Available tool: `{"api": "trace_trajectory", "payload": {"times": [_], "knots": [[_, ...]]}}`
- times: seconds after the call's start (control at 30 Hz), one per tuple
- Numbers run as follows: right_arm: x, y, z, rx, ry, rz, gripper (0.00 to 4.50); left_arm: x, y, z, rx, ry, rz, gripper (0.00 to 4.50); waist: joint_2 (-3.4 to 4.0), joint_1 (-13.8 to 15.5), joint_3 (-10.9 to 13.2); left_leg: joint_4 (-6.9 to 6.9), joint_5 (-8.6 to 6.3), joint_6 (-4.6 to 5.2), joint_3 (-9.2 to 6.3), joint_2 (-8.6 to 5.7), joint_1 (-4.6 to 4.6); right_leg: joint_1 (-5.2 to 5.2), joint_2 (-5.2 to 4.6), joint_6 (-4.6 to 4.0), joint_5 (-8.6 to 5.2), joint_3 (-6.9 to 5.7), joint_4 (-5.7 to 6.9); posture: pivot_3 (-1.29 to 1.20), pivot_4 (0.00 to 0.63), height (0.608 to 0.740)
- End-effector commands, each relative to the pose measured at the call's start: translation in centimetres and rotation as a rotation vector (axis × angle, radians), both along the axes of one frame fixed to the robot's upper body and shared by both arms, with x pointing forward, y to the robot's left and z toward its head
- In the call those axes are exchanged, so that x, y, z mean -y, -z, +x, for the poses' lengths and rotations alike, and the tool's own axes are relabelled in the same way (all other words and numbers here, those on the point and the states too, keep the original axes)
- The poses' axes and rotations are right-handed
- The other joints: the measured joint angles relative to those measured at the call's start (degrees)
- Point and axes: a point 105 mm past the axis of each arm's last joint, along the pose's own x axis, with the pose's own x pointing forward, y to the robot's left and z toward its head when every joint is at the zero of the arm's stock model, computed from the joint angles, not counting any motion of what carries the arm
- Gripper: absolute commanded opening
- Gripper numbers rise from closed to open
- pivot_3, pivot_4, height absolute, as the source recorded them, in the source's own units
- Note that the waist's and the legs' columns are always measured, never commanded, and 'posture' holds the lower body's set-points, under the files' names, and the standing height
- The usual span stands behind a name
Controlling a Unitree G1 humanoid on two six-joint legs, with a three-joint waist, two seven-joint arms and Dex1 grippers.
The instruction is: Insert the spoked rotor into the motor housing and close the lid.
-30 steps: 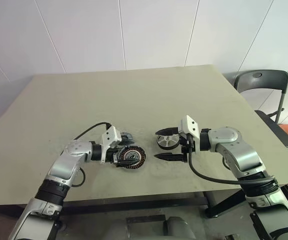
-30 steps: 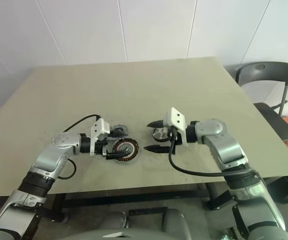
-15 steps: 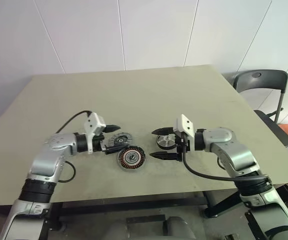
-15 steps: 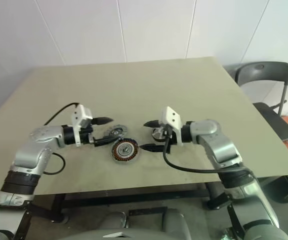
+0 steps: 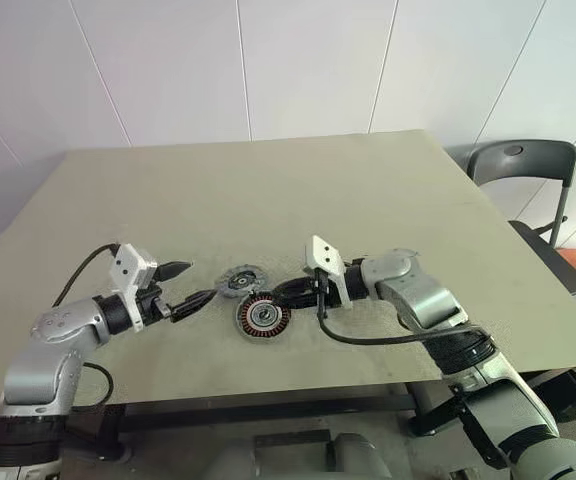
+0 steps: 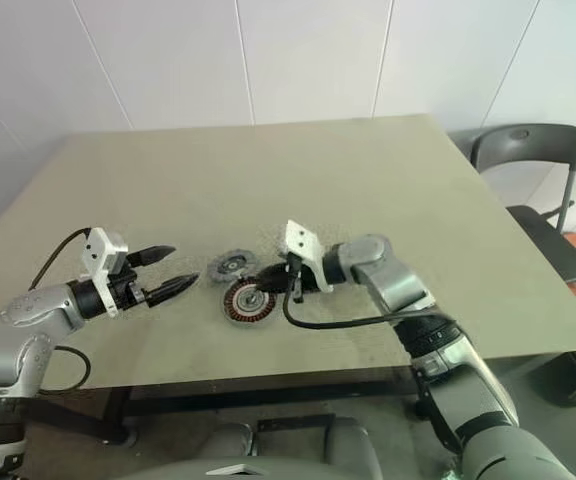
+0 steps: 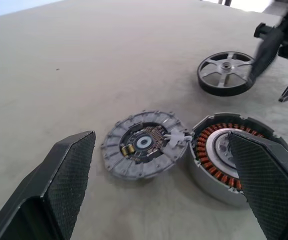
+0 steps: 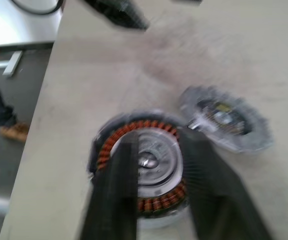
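Spoked rotor (image 7: 226, 73) flat on table (image 5: 268, 190) beyond motor housing (image 5: 262, 317), by R hand (image 5: 286, 292) (state: can't tell); L hand (image 5: 200, 280) apart, empty; I judge rotor rigid, light, smooth-rimmed, so I'd pinch across rim, not spokes.

Two head cameras look forward and down over the tabletop (image 5: 288, 190) from above its near edge. Both wrist cameras sit low and close, sharing the motor housing (image 7: 231, 155) and the lid (image 7: 143, 144) beside it.
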Motion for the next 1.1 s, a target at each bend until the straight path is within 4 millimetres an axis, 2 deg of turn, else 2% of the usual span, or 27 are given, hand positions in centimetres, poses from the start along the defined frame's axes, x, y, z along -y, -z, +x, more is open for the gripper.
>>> {"api": "trace_trajectory", "payload": {"times": [0.03,0.23,0.53,0.7,0.83,0.9,1.1], "knots": [[-0.6,-0.7,0.1,0.038,-0.040,0.012,0.02,0.7,-1.5,-0.5,0.065,-0.002,-0.019,4.50,0.00,0.14,0.00,0.00,0.00,0.00,0.00,0.00,0.00,0.01,0.00,0.00,0.01,0.00,-0.01,0.00,0.000,0.740],[-1.7,-0.5,0.5,0.039,-0.055,0.022,0.02,2.3,-0.9,-1.0,0.038,0.033,0.000,4.50,0.00,-0.04,-0.01,0.02,0.00,0.00,0.00,0.00,0.06,0.02,0.01,-0.04,-0.01,0.00,0.07,0.00,0.000,0.740],[-2.6,-0.3,1.0,0.053,-0.069,0.019,0.02,2.3,0.0,-1.6,0.003,-0.005,0.005,4.50,0.00,-0.10,-0.01,-0.02,0.00,0.00,0.00,0.00,0.04,-0.03,0.02,-0.03,0.01,0.00,0.09,0.00,0.000,0.740],[-2.6,0.5,1.0,0.043,-0.083,0.000,0.02,2.2,-0.1,-1.7,-0.003,-0.018,0.012,4.50,0.00,-0.08,-0.01,0.02,0.00,0.00,0.00,0.00,0.04,-0.02,0.02,-0.15,-0.07,0.00,0.10,0.00,0.000,0.740],[-1.6,3.0,1.0,0.014,-0.099,-0.092,0.02,2.2,-0.3,-1.7,-0.002,-0.022,0.011,4.50,0.00,-0.13,-0.01,0.01,0.00,0.00,0.00,0.00,0.07,-0.01,0.02,-0.15,-0.07,0.00,0.12,0.00,0.000,0.740],[-1.2,3.6,1.0,0.015,-0.108,-0.117,0.02,2.2,-0.4,-1.8,0.000,-0.024,0.011,4.50,0.04,-0.14,-0.02,0.01,0.00,0.00,0.00,0.00,0.06,-0.02,0.02,-0.15,-0.07,0.00,0.11,0.00,0.000,0.740],[-0.8,3.5,1.5,0.032,-0.089,-0.114,0.02,1.5,0.3,-2.1,-0.007,-0.038,0.013,4.50,0.04,-0.09,-0.03,0.01,0.00,0.00,0.01,0.00,0.13,0.04,0.02,-0.15,-0.07,0.01,0.11,0.00,0.000,0.740]]}}
